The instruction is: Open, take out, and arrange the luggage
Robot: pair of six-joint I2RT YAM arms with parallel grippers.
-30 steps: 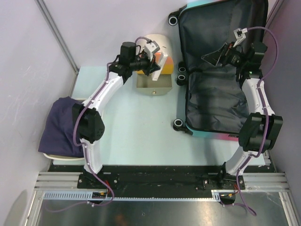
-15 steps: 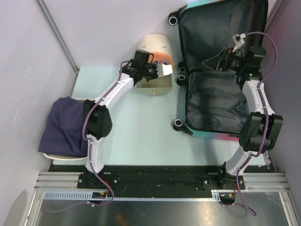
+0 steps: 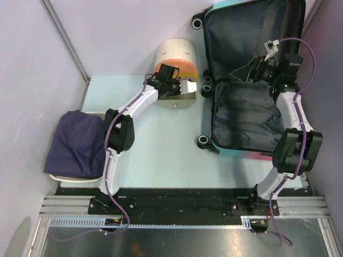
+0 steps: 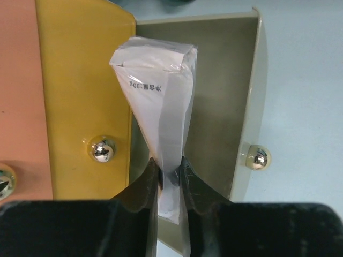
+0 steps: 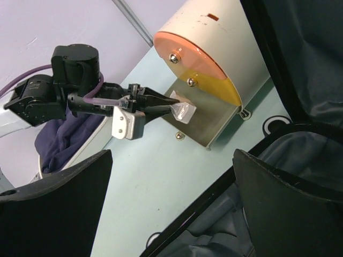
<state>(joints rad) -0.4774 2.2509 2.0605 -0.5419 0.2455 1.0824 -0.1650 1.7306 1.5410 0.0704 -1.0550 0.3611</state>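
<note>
The luggage (image 3: 244, 115) lies open at the right, its dark grey lining showing and its lid propped against the back wall. My right gripper (image 3: 243, 69) hovers open and empty over the hinge area; in the right wrist view its fingers (image 5: 53, 203) stand wide apart, with the lining (image 5: 300, 59) at the right. My left gripper (image 3: 187, 88) is shut on a small white packet (image 4: 158, 91), held over the open drawer (image 4: 225, 96) of the cream cylindrical box (image 3: 176, 53). The right wrist view also shows that packet (image 5: 181, 111).
The box has an orange front (image 4: 19, 96) and a yellow drawer front (image 4: 86, 96) with metal knobs. A navy cloth (image 3: 77, 144) lies on a white tray at the left. Purple walls close in the left and back sides.
My left gripper has come down and a little nearer with the packet, towards the box's open drawer. The right arm has barely moved.
</note>
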